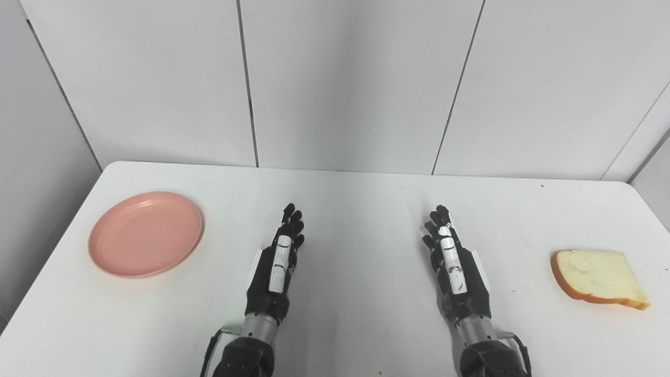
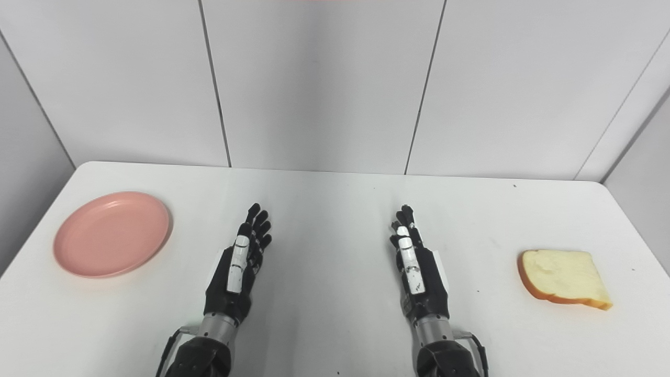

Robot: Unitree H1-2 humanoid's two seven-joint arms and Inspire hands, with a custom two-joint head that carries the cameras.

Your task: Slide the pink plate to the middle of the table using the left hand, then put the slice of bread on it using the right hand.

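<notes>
**Nothing moved yet: plate comes first**

My left hand [image 1: 277, 262] and right hand [image 1: 453, 264] wait over the middle of the tabletop [image 1: 361, 209], fingers straight, holding nothing. The plate [image 1: 146, 233] sits far left, the bread [image 1: 598, 279] far right. I think my left hand must reach the plate's rim and slide it to the middle.

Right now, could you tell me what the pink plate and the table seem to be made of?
Pink plate: probably plastic or melamine, judging by its uniform matte colour and thin raised rim. Table: a smooth white top, perhaps laminate or plastic, with rounded corners; uncertain.
</notes>
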